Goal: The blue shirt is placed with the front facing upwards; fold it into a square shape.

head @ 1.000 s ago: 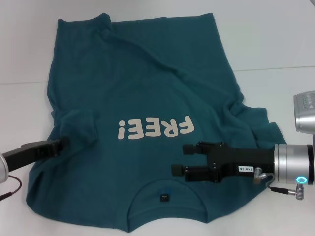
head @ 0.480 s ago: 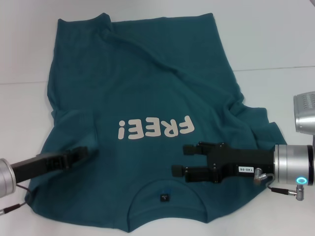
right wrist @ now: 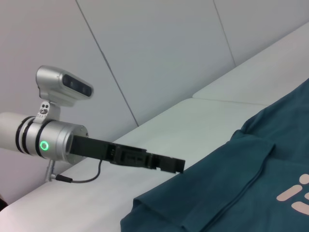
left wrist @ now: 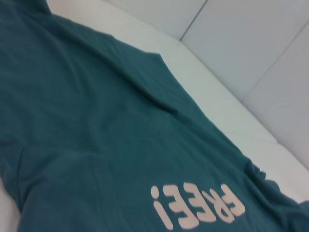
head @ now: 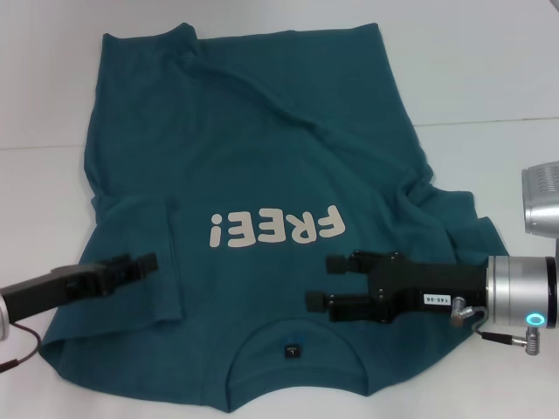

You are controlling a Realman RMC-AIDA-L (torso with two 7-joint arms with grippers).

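The blue shirt [head: 253,157] lies spread front up on the white table, its collar [head: 293,349] nearest me and the cream "FREE!" print [head: 275,229] upside down. Its left sleeve [head: 140,227] lies folded inward over the body. My left gripper [head: 148,264] hovers over that folded sleeve, open and holding nothing; the right wrist view shows the left gripper [right wrist: 179,166] just above the shirt [right wrist: 231,193] edge. My right gripper [head: 316,281] hangs open above the chest, right of the collar. In the left wrist view the shirt, the table and wall panels show.
The white table [head: 489,70] extends past the shirt on all sides, with a seam line running across it at mid-height. The right sleeve [head: 454,218] lies bunched and wrinkled at the right. A cable trails from the left arm at the near left edge.
My left gripper carried the left sleeve inward over the shirt, let it go, and rose slightly. The right arm has not moved.
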